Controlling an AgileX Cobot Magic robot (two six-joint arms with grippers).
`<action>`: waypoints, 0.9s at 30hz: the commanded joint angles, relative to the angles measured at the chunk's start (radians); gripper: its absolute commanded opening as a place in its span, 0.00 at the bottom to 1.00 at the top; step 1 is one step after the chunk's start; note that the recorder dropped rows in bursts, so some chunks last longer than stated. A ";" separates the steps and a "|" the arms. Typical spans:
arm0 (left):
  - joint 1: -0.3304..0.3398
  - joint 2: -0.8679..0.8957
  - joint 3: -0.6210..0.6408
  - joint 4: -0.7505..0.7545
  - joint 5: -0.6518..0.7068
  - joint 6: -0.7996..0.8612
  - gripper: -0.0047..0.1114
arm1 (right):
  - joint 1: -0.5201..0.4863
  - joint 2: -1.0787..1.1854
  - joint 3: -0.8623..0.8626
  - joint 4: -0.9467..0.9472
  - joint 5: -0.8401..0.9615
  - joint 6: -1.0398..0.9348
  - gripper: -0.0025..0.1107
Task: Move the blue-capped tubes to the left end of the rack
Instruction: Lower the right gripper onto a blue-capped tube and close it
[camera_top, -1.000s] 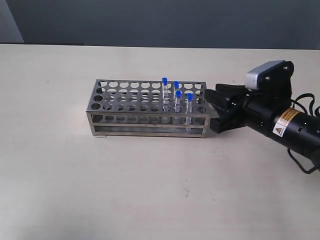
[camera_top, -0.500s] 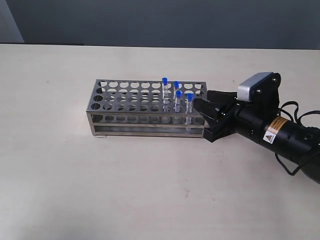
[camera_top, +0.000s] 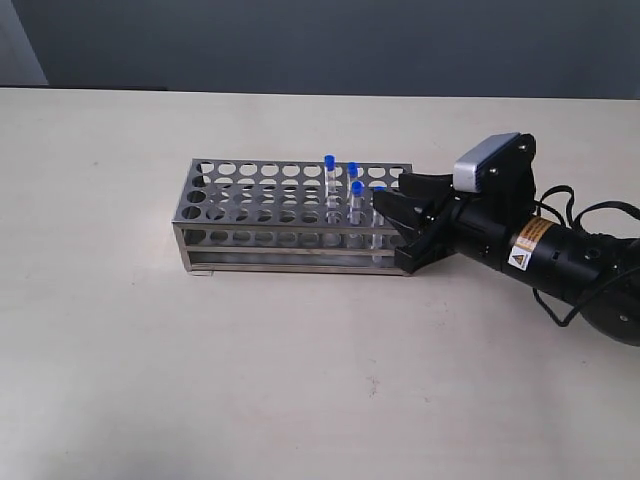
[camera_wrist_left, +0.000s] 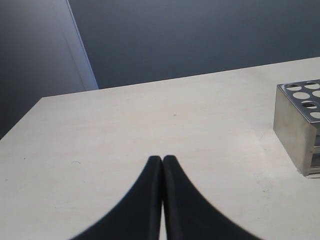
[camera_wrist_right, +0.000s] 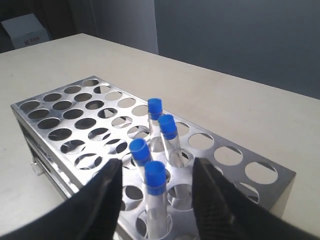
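The blue-capped tubes (camera_wrist_right: 167, 125) all stand upright in the rack (camera_top: 260, 200), clustered in holes at the end closest to the right end effector (camera_top: 393, 232). The nearest tube (camera_wrist_right: 155, 176) stands directly between that end effector's two fingers. The other three are just beyond it, a little farther from the end effector, each in its own hole and close to its neighbours. Every blue cap rises above the rack's top plate.

The right end effector is partly open, with one black finger (camera_wrist_right: 107, 195) on either side of the nearest tube. A visible gap remains between each finger and the tube, so it has hold of nothing. In the exterior view its fingertips reach over the rack's near end and cover part of that tube. The caps of the three tubes beyond it show clearly past the fingertips.

The rack sits flat on the pale surface (camera_wrist_left: 125, 125), its length running away from the right end effector.

The left end effector (camera_wrist_left: 162, 161) has its two dark fingers pressed together with nothing between them. It is above bare surface, and one end of the rack lies ahead of it and off to the side, well apart from its tips.
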 joint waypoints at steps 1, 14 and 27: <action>-0.007 0.004 -0.002 -0.002 -0.013 -0.003 0.04 | 0.000 0.002 -0.006 -0.009 0.001 0.003 0.41; -0.007 0.004 -0.002 -0.002 -0.013 -0.003 0.04 | 0.043 0.002 -0.006 -0.019 0.032 0.001 0.41; -0.007 0.004 -0.002 -0.002 -0.013 -0.003 0.04 | 0.050 0.004 -0.065 0.029 0.128 -0.015 0.41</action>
